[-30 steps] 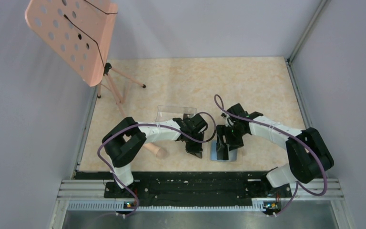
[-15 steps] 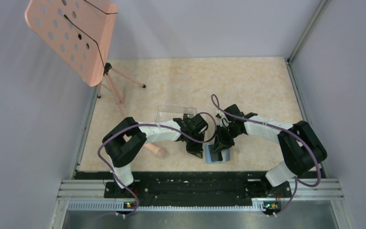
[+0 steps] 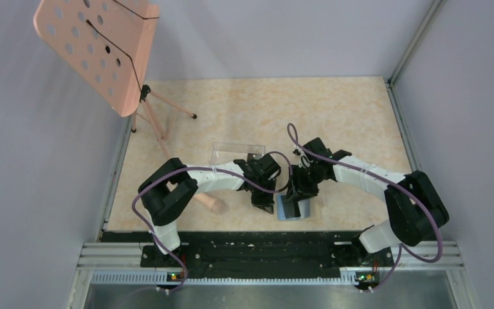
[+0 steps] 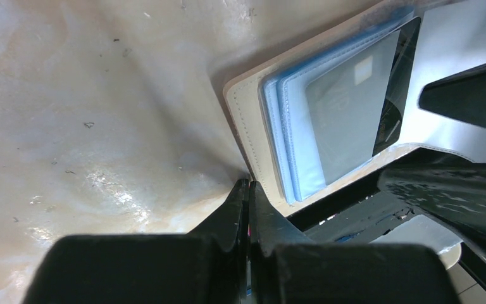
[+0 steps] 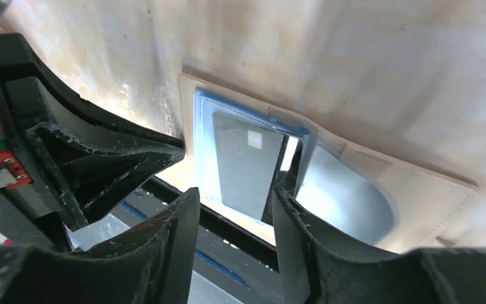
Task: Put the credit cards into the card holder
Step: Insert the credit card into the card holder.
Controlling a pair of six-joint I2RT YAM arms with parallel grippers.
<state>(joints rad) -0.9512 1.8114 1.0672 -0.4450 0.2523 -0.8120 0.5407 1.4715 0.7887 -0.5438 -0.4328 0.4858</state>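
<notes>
The card holder [image 3: 298, 211] lies open near the table's front edge, tan rim [image 4: 243, 117] outside, blue-grey pockets inside. A dark grey credit card [image 4: 353, 109] sits in its left pocket, one black edge sticking out toward the fold; it also shows in the right wrist view [image 5: 245, 162]. My right gripper [image 5: 234, 195] is open and hovers low over the card, one finger on each side of it. My left gripper [image 4: 249, 186] is shut, its tips on the table against the holder's tan edge. No other cards show.
A clear plastic box [image 3: 234, 152] lies behind the left gripper. A pink perforated music stand [image 3: 96, 45] rises at the back left, its legs on the table. A wooden peg [image 3: 210, 203] lies beside the left arm. The table's black front rail [image 5: 240, 237] is just beyond the holder.
My right gripper has moved left toward the left gripper, and the card holder has slid a little left with it. The left arm has stayed put.
</notes>
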